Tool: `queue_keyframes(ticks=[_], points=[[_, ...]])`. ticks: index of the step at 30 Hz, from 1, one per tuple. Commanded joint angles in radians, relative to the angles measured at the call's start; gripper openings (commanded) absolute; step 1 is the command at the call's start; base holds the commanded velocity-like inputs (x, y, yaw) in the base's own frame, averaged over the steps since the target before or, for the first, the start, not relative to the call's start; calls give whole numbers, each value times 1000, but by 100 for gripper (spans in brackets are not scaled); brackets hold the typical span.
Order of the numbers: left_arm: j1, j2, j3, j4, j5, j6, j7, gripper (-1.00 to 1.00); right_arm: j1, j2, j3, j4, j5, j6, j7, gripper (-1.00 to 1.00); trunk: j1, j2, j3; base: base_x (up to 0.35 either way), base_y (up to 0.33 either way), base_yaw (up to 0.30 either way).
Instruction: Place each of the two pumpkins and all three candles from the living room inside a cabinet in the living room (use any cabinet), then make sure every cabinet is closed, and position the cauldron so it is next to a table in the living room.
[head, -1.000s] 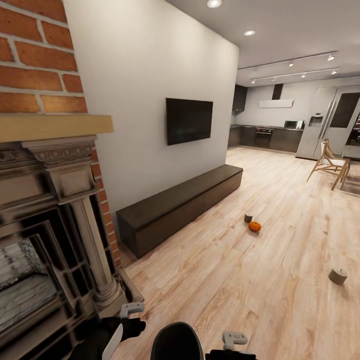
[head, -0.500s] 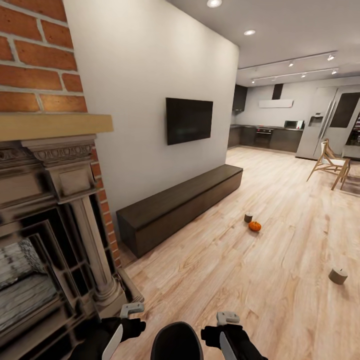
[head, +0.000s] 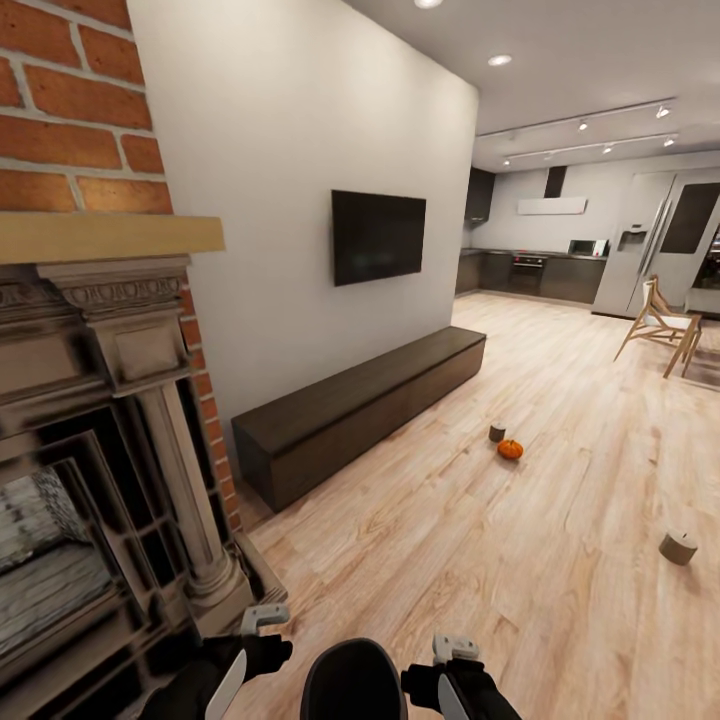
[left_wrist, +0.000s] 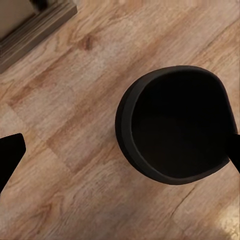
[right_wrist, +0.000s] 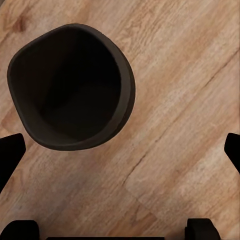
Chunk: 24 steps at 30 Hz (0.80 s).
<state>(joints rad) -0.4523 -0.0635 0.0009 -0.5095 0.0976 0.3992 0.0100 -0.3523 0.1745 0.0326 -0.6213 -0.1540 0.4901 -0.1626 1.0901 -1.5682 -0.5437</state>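
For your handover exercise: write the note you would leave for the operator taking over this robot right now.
Left gripper and right gripper: both open, empty, either side of the cauldron, which stands on the floor by the fireplace.
Pumpkin and candle lie on the floor in front of the cabinet; another candle further right.
Cabinet closed. Nothing stowed yet; everything remains.

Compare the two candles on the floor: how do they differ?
The far candle looks smaller and darker and stands right beside the pumpkin, not far from the cabinet. The near candle looks larger and paler and stands alone. Both are upright on the wood floor.
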Motion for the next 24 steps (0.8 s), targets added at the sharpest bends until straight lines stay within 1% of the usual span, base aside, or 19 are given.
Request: queue_keyframes(ticks=[1, 6, 9, 22, 24], points=[[0, 0, 0, 1, 10, 3, 1, 100, 0, 0, 3, -1, -11, 3, -9, 100, 4, -8, -4, 0, 0, 0], [0, -1, -1, 37, 8, -6, 2, 100, 0, 0, 3, 4, -11, 1, -9, 100, 23, -43, -20, 0, 0, 0], [0, 0, -1, 44, 7, -7, 2, 100, 0, 0, 3, 4, -11, 1, -9, 100, 35, -64, -29, 0, 0, 0], [0, 0, -1, 49, 7, -8, 2, 100, 1, 0, 3, 5, -11, -1, -8, 100, 84, -155, -70, 0, 0, 0], [0, 0, -2, 50, 6, -25, 2, 100, 1, 0, 3, 6, -11, -14, -8, 100, 92, -169, -76, 0, 0, 0]])
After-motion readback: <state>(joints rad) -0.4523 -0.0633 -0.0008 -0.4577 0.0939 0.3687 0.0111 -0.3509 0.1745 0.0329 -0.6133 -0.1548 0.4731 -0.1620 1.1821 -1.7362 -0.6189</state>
